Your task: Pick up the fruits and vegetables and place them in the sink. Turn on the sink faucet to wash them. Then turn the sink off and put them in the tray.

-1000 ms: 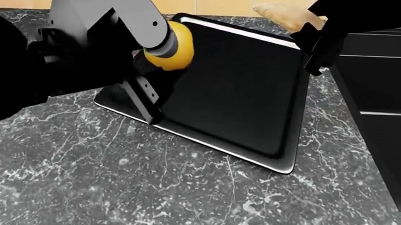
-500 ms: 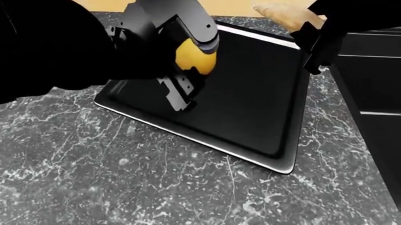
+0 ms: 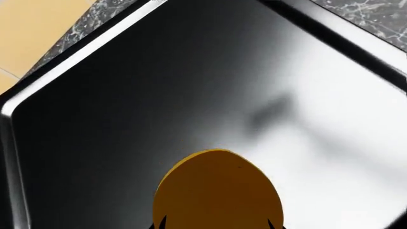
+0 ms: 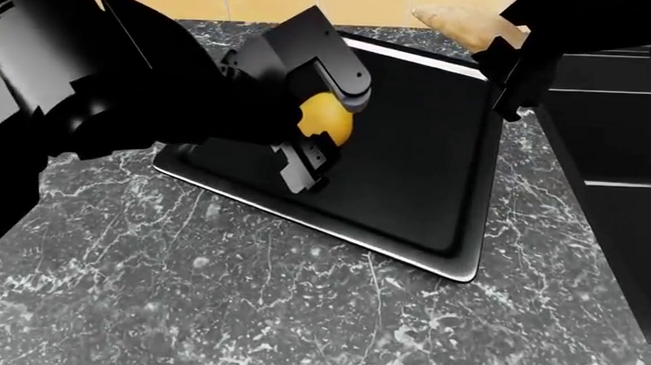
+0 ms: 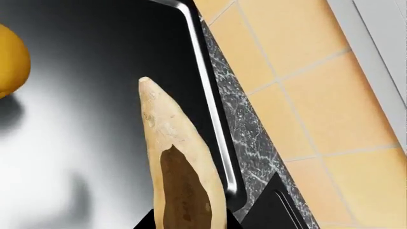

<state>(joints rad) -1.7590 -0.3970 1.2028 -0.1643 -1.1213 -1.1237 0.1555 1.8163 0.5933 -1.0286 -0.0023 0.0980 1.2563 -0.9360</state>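
At the left of the head view, the left end effector (image 4: pixel 318 142) is clamped on the lemon (image 4: pixel 325 117) and holds it above the inner floor of the tray (image 4: pixel 412 177), toward the tray's left half. The left wrist view shows the lemon (image 3: pixel 218 191) gripped at its base with bare tray floor spread beneath it and a faint shadow on the metal, so the fruit seems to hang clear of the surface rather than rest on it. The tray sits on the grey marbled bench (image 4: pixel 246 301).

Further right, the right end effector (image 4: pixel 508 75) is closed on the potato-like vegetable (image 4: pixel 461 25), which juts out over the tray's far corner. From the right wrist view the vegetable (image 5: pixel 178 162) points along the tray's rim, with the lemon just visible beyond. The sink (image 4: pixel 619 160) lies at the far right; the faucet is not in view.

Judging by both items being carried over the tray, this is the last step: putting the washed produce in the tray. The next move calls for lowering the lemon until it touches the tray floor, then opening the left end effector gently so the round fruit does not roll, and bringing the vegetable further inside the rim before letting go
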